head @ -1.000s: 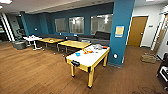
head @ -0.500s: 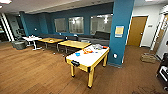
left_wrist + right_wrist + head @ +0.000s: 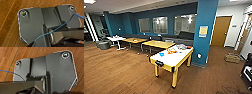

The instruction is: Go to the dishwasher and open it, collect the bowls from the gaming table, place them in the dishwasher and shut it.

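The gaming table [image 3: 171, 60], white-topped with a yellow edge and yellow legs, stands in the middle of the head view, a few steps ahead on the wood floor. On its top lies a small bright blue thing [image 3: 161, 54] that may be a blue bowl. Past it lie orange-patterned items [image 3: 171, 51] and a pale heap [image 3: 181, 46] at the far end, too blurred to tell as bowls. The dishwasher is out of view. Both wrist views look down on wood floor past the robot's own dark plate.
A blue pillar [image 3: 205, 32] rises just behind the table's far right corner. Two yellow-topped tables [image 3: 159, 44] and a white one [image 3: 115, 38] stand at the back left before a dark sofa [image 3: 184, 37]. A wooden door [image 3: 220, 31] and a brown box [image 3: 232, 58] are at the right.
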